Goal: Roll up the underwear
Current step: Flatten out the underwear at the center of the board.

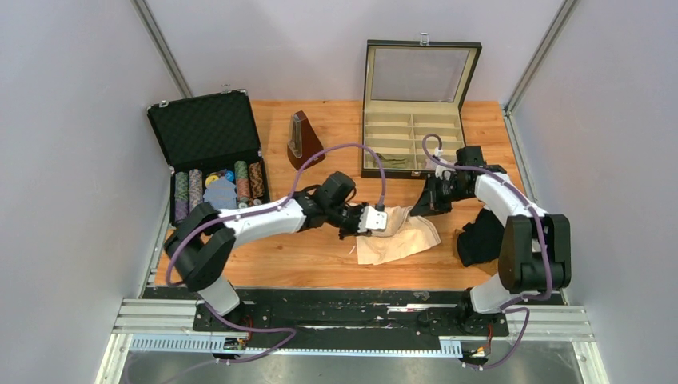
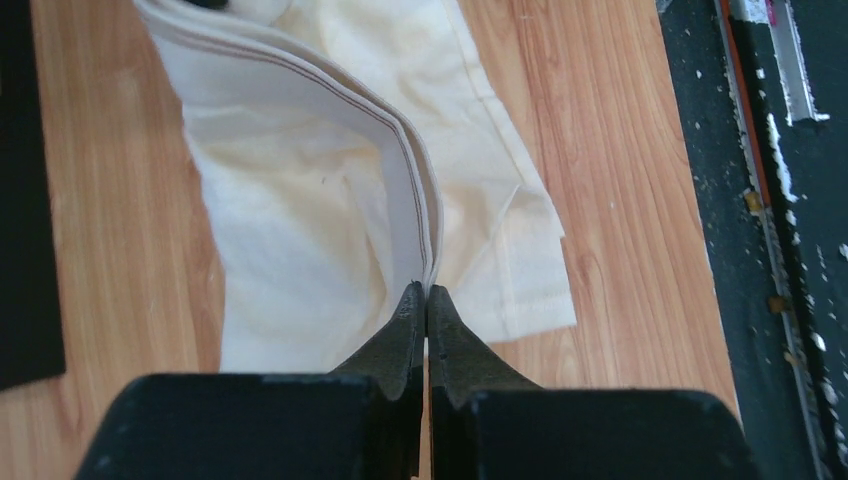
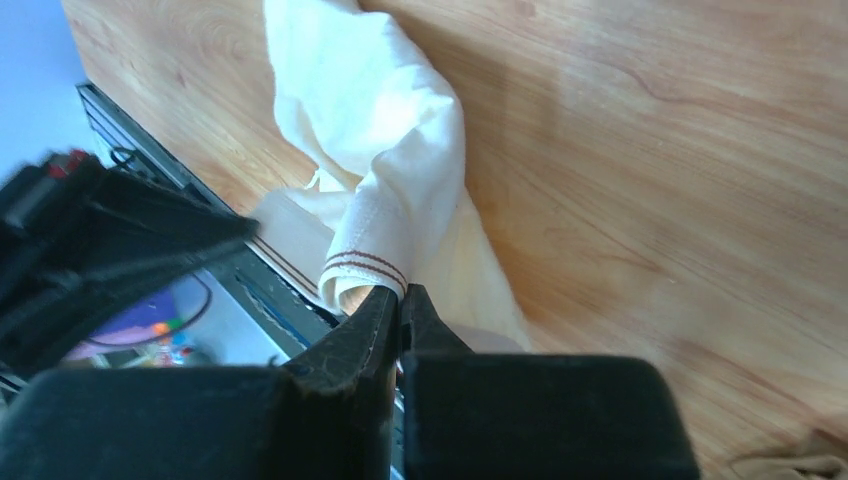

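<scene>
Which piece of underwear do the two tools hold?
The cream underwear, mid-table: the left tool and the right tool both pinch it. The black underwear lies loose at the right; the olive underwear sits in the box.

2 arms (image 1: 260, 220) (image 1: 512, 204), 2 cases (image 1: 204, 128) (image 1: 420, 74), 1 cream underwear (image 1: 404, 238)

Cut off at the left wrist view's top edge: cream-beige underwear (image 2: 310, 210). Partly hidden behind the right arm (image 1: 525, 244): black underwear (image 1: 478, 238). Blurred in the right wrist view: left arm (image 3: 110, 235).
</scene>
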Controlling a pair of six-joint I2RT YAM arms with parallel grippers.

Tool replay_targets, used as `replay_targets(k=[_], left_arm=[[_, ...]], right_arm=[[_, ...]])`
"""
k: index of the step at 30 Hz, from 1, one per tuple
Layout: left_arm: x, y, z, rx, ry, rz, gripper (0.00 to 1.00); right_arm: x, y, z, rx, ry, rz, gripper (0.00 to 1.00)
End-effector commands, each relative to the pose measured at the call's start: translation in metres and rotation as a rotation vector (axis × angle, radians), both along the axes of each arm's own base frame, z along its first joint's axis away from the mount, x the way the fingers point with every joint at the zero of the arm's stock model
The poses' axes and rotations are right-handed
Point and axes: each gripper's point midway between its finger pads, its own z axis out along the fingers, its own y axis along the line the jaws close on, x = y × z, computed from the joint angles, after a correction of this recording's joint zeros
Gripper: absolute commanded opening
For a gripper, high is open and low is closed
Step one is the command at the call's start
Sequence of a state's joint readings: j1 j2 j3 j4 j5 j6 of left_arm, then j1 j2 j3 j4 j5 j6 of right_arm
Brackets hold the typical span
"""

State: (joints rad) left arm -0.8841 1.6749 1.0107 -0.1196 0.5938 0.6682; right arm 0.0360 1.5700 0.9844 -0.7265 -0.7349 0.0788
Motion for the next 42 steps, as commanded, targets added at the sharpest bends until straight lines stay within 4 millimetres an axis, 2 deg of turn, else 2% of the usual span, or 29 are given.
replay_targets(k=[1, 2, 3, 4, 5, 6, 7, 9, 12, 16, 19, 25, 27, 31, 35, 38, 39, 40, 41, 42], left_arm=[[0.006, 0.04, 0.072, -0.044, -0.032, 0.049, 0.0], [0.005, 0.053, 0.074, -0.022, -0.025, 0.063, 0.0], [0.001, 0.06, 0.092, -0.049, -0.054, 0.069, 0.0], [-0.003, 0.069, 0.094, -0.036, -0.048, 0.074, 0.0], [-0.009, 0.075, 0.11, -0.059, -0.074, 0.075, 0.0], [-0.015, 0.082, 0.112, -0.049, -0.065, 0.079, 0.0], [-0.02, 0.087, 0.125, -0.071, -0.083, 0.085, 0.0], [-0.028, 0.097, 0.138, -0.082, -0.077, 0.112, 0.0], [-0.043, 0.111, 0.154, -0.074, -0.068, 0.114, 0.0], [-0.071, 0.127, 0.176, -0.087, -0.064, 0.053, 0.0], [-0.093, 0.138, 0.184, -0.091, -0.036, 0.017, 0.0], [-0.117, 0.144, 0.191, -0.096, -0.037, -0.035, 0.0], [-0.12, 0.145, 0.194, -0.105, -0.027, -0.034, 0.0], [-0.114, 0.14, 0.192, -0.089, 0.001, -0.005, 0.0], [-0.094, 0.133, 0.171, -0.051, 0.052, 0.064, 0.0], [-0.059, 0.131, 0.147, -0.021, 0.084, 0.145, 0.0], [-0.051, 0.129, 0.132, 0.01, 0.118, 0.159, 0.0], [-0.038, 0.129, 0.128, -0.001, 0.125, 0.19, 0.0], [-0.029, 0.127, 0.113, 0.021, 0.166, 0.206, 0.0], [-0.014, 0.125, 0.111, 0.002, 0.174, 0.245, 0.0]], right_arm=[[0.002, 0.007, 0.055, -0.008, -0.265, 0.168, 0.0], [-0.004, 0.011, 0.062, -0.015, -0.293, 0.209, 0.0], [-0.011, 0.015, 0.07, -0.025, -0.324, 0.249, 0.0], [-0.017, 0.019, 0.078, -0.039, -0.36, 0.285, 0.0], [-0.023, 0.025, 0.087, -0.051, -0.399, 0.32, 0.0], [-0.028, 0.031, 0.098, -0.061, -0.446, 0.348, 0.0], [-0.035, 0.038, 0.111, -0.067, -0.498, 0.379, 0.0], [-0.046, 0.049, 0.132, -0.077, -0.569, 0.432, 0.0], [-0.068, 0.058, 0.151, -0.113, -0.639, 0.523, 0.0], [-0.096, 0.061, 0.162, -0.171, -0.695, 0.63, 0.0], [-0.12, 0.064, 0.166, -0.152, -0.69, 0.676, 0.0], [-0.166, 0.061, 0.176, -0.01, -0.684, 0.815, 0.0], [-0.175, 0.06, 0.181, 0.019, -0.698, 0.847, 0.0], [-0.168, 0.06, 0.173, -0.014, -0.706, 0.891, 0.0], [-0.153, 0.063, 0.139, -0.05, -0.699, 1.034, 0.0], [-0.135, 0.063, 0.107, -0.1, -0.631, 1.131, 0.0], [-0.128, 0.063, 0.097, -0.114, -0.596, 1.163, 0.0], [-0.118, 0.063, 0.087, -0.127, -0.562, 1.178, 0.0], [-0.107, 0.063, 0.08, -0.13, -0.537, 1.183, 0.0], [-0.096, 0.065, 0.072, -0.129, -0.513, 1.186, 0.0]])
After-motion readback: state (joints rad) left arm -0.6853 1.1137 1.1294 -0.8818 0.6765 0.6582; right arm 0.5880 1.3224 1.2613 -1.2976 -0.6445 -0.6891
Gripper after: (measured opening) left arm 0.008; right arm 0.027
